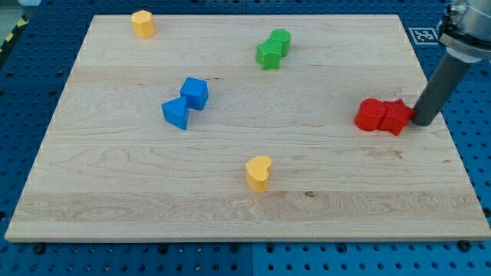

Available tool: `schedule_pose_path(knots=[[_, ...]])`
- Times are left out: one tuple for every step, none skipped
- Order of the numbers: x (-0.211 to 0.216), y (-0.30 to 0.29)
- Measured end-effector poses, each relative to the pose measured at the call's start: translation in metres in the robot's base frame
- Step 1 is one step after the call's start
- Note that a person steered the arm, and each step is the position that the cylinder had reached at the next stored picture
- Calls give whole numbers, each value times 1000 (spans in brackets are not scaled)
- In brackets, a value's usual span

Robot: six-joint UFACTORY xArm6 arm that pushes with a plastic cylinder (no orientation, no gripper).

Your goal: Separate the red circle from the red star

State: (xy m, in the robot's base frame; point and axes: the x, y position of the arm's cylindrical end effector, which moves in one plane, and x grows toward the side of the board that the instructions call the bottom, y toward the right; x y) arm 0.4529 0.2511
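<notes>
The red circle and the red star sit touching each other near the board's right edge, the circle to the view's left of the star. My tip stands right beside the star on its right side, at or almost at its edge. The dark rod rises from there toward the view's top right corner.
A wooden board carries two blue blocks touching at centre left, a green circle and green star touching at top centre, a yellow block at top left, and a yellow heart at bottom centre.
</notes>
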Motion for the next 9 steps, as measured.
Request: schedule_pose_path(knots=[[16,23],[74,56],[77,32],[56,-12],[39,-38],[29,-56],[20,-57],[3,-57],[-15,-76]])
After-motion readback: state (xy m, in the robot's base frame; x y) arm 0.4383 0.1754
